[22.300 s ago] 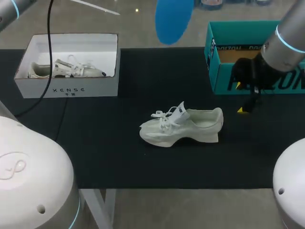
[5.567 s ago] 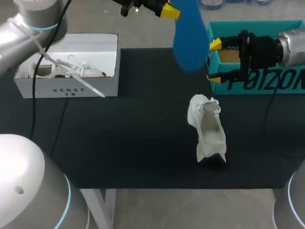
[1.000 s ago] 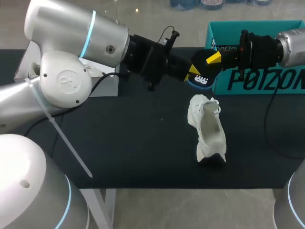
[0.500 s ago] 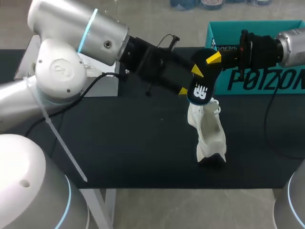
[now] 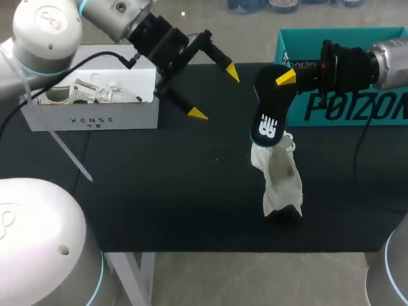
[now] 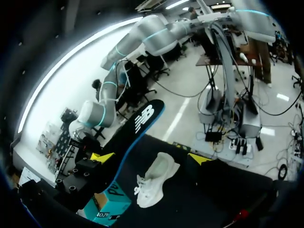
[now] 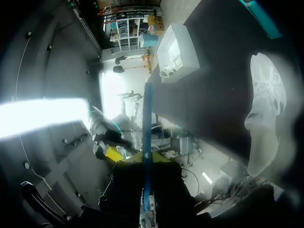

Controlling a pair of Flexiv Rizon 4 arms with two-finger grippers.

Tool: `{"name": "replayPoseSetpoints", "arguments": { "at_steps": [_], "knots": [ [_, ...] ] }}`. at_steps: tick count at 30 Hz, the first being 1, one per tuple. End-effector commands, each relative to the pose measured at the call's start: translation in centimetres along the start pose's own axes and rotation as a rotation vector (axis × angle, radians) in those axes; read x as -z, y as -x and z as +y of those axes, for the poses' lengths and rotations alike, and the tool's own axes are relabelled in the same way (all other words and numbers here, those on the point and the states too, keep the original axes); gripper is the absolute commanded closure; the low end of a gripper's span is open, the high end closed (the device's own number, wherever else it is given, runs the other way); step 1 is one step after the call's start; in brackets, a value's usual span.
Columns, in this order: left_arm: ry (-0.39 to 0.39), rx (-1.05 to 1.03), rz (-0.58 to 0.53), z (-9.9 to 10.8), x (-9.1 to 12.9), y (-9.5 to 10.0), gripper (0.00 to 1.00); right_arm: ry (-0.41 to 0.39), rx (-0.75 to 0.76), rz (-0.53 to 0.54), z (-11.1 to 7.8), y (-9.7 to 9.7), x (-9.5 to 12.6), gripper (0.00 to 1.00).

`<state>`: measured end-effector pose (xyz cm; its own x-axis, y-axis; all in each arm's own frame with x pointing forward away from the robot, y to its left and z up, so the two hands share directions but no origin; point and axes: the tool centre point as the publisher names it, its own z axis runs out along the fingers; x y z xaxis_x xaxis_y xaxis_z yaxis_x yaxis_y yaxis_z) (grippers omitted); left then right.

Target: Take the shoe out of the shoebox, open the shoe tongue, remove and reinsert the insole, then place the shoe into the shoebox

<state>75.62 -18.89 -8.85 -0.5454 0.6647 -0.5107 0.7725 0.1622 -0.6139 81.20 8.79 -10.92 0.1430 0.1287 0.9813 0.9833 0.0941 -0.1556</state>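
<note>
Left gripper [image 5: 215,94], spread wide, has pulled well clear of the white lace-up shoe [image 5: 277,175]; right gripper [image 5: 281,81] pinches the black blue-edged insole [image 5: 268,115] above it.

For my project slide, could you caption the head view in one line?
Right gripper holds the dark insole over the white shoe; left gripper hangs open near the white shoebox.

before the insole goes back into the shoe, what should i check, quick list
1. Insole grip: ok, right tool shut on its upper end.
2. Left tool out of the way: ok, open, near the white box, apart from the shoe.
3. Shoe upright, opening facing up: ok.
4. Shoe steadied: not ok, no tool touches it.
5. Insole's lower end lined up with the opening: cannot tell; it hangs over the laced front.
6. Tongue pulled open: cannot tell.
</note>
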Motion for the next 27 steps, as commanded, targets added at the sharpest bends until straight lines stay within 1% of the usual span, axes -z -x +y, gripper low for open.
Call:
{"name": "replayPoseSetpoints", "arguments": {
  "at_steps": [1, 3, 6, 8, 10, 12, 13, 27],
  "knots": [
    [0.116, -0.002, 0.368, -1.2, 2.5, 1.8, 0.00, 0.002, 0.000, 0.000, 0.0, 0.0, -0.1, 1.00],
    [0.156, -0.019, 0.408, -1.5, 3.0, 2.6, 0.00, 0.002, 0.000, 0.000, 0.0, 0.0, -0.1, 1.00],
    [0.235, -0.040, 0.473, -1.6, 3.3, 3.7, 0.00, 0.002, 0.000, 0.000, 0.0, 0.0, -0.1, 1.00],
    [0.253, -0.061, 0.500, -1.6, 3.4, 4.6, 0.00, 0.002, 0.000, 0.000, 0.0, 0.0, -0.1, 1.00],
    [0.289, -0.077, 0.540, -1.4, 3.4, 5.5, 0.00, 0.002, 0.000, 0.000, 0.0, 0.0, -0.1, 1.00],
    [0.291, -0.101, 0.576, -1.3, 3.4, 6.3, 0.00, 0.002, 0.000, 0.000, 0.0, 0.0, -0.1, 1.00],
    [0.319, -0.102, 0.575, -1.3, 3.4, 6.8, 0.00, 0.002, 0.000, 0.000, 0.0, 0.0, -0.1, 1.00],
    [0.319, -0.102, 0.575, -1.3, 3.4, 6.8, 0.00, 0.002, 0.000, 0.000, 0.0, 0.0, -0.1, 1.00]
  ]
}}
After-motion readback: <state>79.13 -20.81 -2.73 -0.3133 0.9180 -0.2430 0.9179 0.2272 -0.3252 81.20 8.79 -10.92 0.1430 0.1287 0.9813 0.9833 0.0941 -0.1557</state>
